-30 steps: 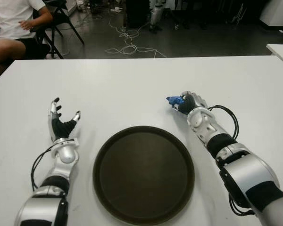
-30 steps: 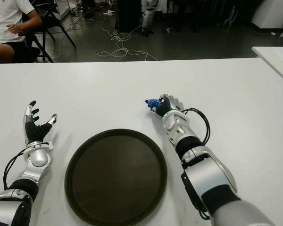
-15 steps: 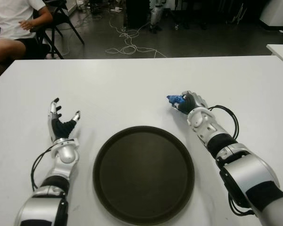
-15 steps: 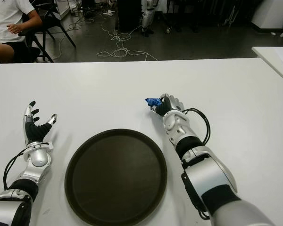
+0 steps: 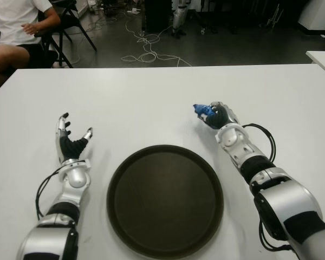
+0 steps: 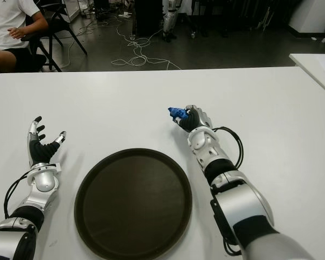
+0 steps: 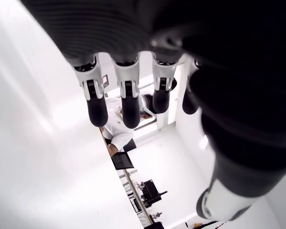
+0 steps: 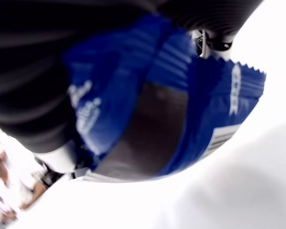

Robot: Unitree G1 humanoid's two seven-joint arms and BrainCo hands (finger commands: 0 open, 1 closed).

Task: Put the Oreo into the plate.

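A blue Oreo packet is gripped in my right hand, lifted a little off the white table beyond the plate's far right rim. The right wrist view shows dark fingers wrapped across the blue wrapper. The plate is a round dark-brown tray lying near the table's front edge, with nothing in it. My left hand shows to the left of the plate, palm facing inward with fingers spread and holding nothing; its fingers show straight in the left wrist view.
A seated person in a white shirt is beyond the table's far left corner. Cables lie on the dark floor behind the table. Another white table's corner shows at the far right.
My right hand has raised the Oreo packet slightly and drawn it a little farther from the plate. The left hand has not moved.
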